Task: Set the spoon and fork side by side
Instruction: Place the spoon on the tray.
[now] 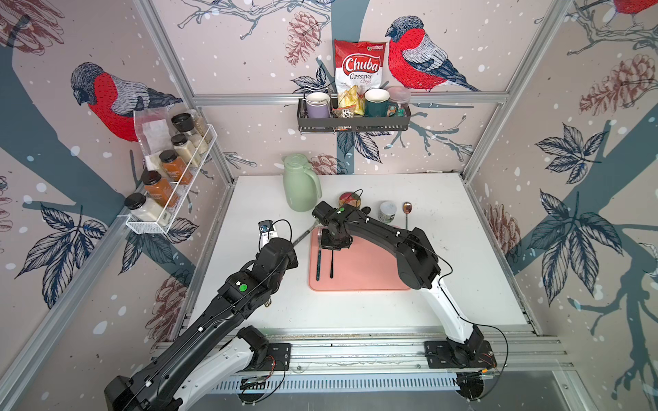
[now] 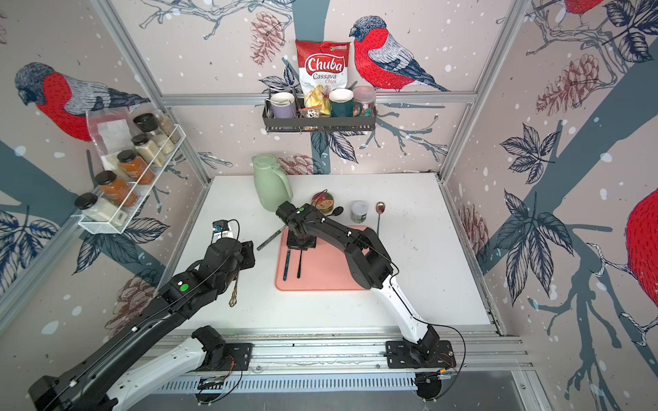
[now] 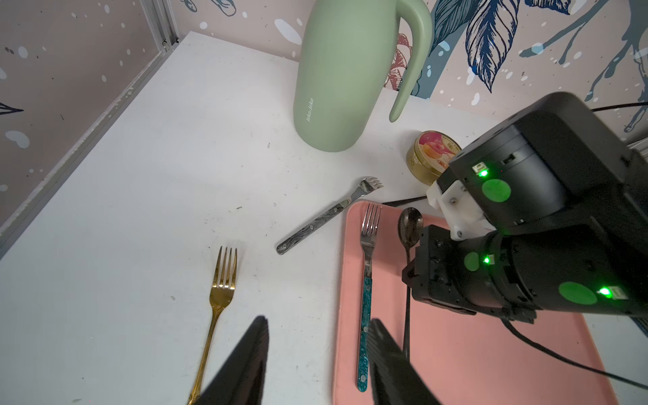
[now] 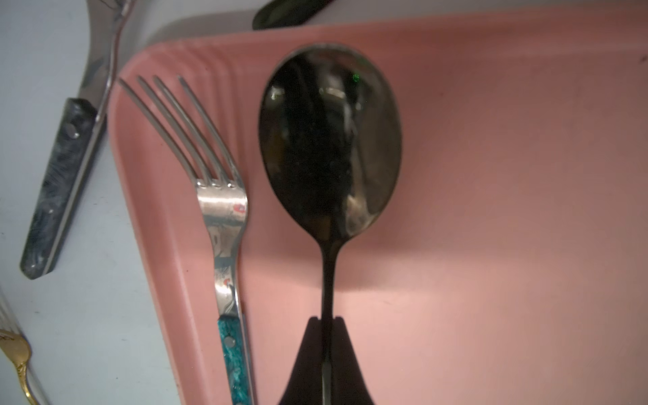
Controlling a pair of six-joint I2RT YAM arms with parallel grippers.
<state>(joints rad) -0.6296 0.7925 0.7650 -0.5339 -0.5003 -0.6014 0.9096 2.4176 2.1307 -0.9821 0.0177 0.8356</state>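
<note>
The right tool (image 4: 326, 321) was clamped on the black metal spoon (image 4: 329, 140); a skewed release could have nudged the teal-handled steel fork (image 4: 224, 224) at its nine o'clock.

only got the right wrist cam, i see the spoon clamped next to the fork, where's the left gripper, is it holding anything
Observer: The left gripper is open and empty, over the table at the edge of the pink tray.
Operator: do the handles line up lower down
Observer: Yes. In both top views the teal fork and black spoon run parallel on the tray, with their ends nearly level.
Operator: any spoon i can't see
Observer: A copper-bowled spoon lies on the table beside a small white jar.
</note>
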